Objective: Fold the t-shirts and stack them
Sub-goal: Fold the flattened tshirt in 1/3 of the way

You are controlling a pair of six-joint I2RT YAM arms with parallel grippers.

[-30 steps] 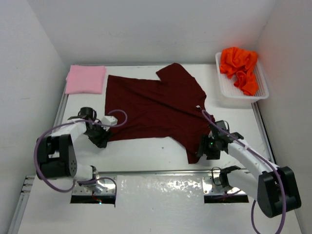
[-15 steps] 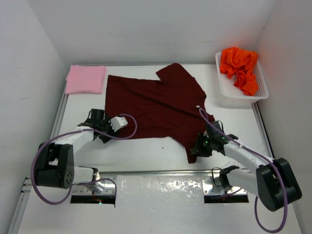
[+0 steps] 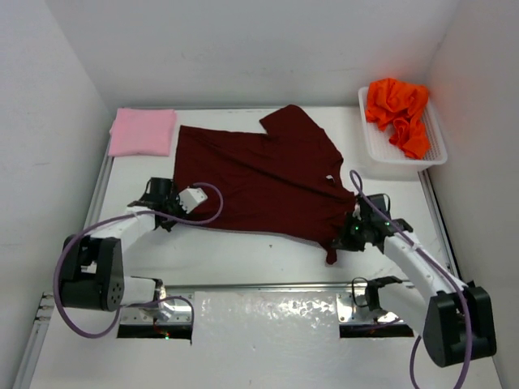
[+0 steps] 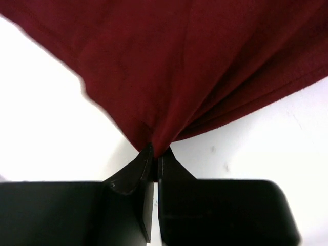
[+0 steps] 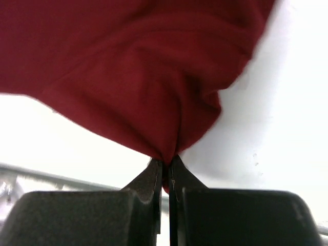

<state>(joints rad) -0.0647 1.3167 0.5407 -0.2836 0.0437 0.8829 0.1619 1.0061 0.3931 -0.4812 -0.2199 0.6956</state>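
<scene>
one pink t-shirt (image 3: 143,131) sits folded far left on the desk (image 3: 259,261); the maroon t-shirt (image 3: 259,174) lies spread, left claw (image 4: 155,150) and right claw (image 5: 166,162) pinching its near edge; the orange t-shirt (image 3: 397,109) lies crumpled in the basket (image 3: 371,156).

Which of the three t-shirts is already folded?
The pink t-shirt, far left: a neat flat rectangle. The maroon t-shirt lies spread open, and the orange t-shirt sits crumpled in the white basket.
</scene>
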